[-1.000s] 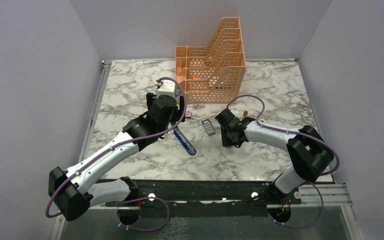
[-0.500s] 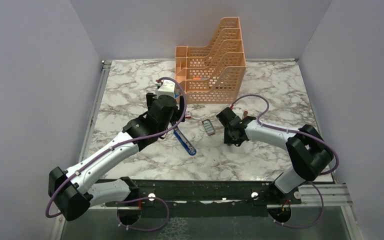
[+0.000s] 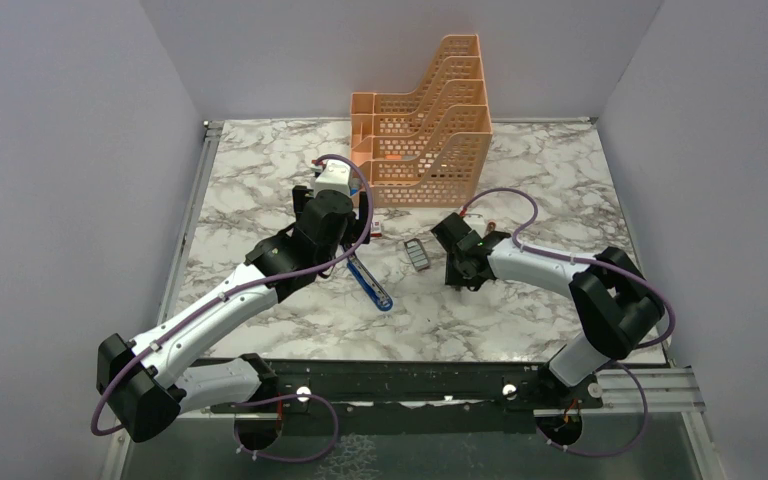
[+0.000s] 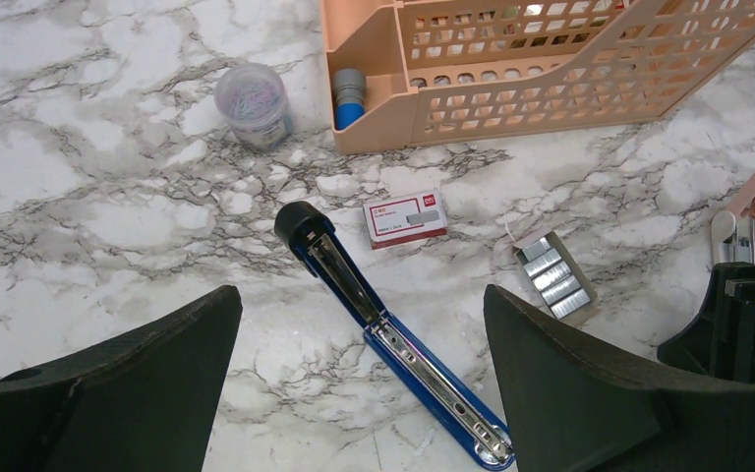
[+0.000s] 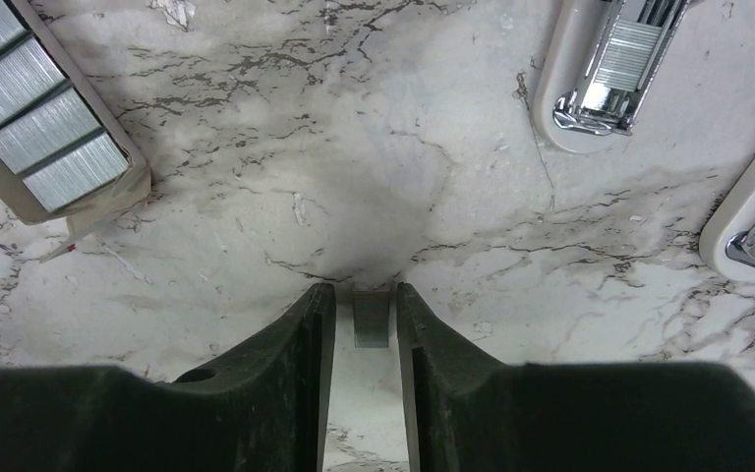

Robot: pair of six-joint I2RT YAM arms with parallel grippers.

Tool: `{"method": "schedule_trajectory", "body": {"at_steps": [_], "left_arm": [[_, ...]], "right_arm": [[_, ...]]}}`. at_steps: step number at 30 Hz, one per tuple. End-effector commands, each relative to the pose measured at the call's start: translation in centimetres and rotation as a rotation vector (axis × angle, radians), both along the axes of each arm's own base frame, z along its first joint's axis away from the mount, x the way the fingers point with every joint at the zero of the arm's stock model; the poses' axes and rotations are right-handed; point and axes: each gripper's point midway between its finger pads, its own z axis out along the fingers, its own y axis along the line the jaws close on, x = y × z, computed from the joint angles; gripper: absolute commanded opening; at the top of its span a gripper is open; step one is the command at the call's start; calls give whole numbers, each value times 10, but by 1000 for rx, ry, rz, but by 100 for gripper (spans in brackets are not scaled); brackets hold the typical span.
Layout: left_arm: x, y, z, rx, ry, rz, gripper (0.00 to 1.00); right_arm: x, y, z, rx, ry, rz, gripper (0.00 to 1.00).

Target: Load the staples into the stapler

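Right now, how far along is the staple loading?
Done: the stapler lies opened, metal channel exposed, and the staple tray is out of its box. Under way: the right gripper is closing around what looks like one staple strip. To do: no strip in the channel yet; seat it and close the stapler. The left gripper hangs open above it.

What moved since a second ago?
Only the right arm shifted: its elbow drifted slightly left, while the right gripper, closing around a staple strip, hardly moved. Nothing was visibly grabbed or dropped. The left gripper, the stapler and the staples tray stayed put.
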Motion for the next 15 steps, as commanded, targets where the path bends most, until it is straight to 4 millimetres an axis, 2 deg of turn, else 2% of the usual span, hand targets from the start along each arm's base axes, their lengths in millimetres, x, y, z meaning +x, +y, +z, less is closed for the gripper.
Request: {"method": "schedule_trajectory", "body": {"at_steps": [1, 10, 15], "left_arm": [[0, 1, 3, -23, -17, 8, 94], [0, 1, 4, -25, -19, 10, 94], [-1, 1, 6, -28, -24, 8, 94]], "right_arm": [[11, -3, -2, -23, -31, -32, 32], [12, -7, 0, -40, -40, -29, 23], [24, 1, 17, -10, -108, 27, 22]]}}
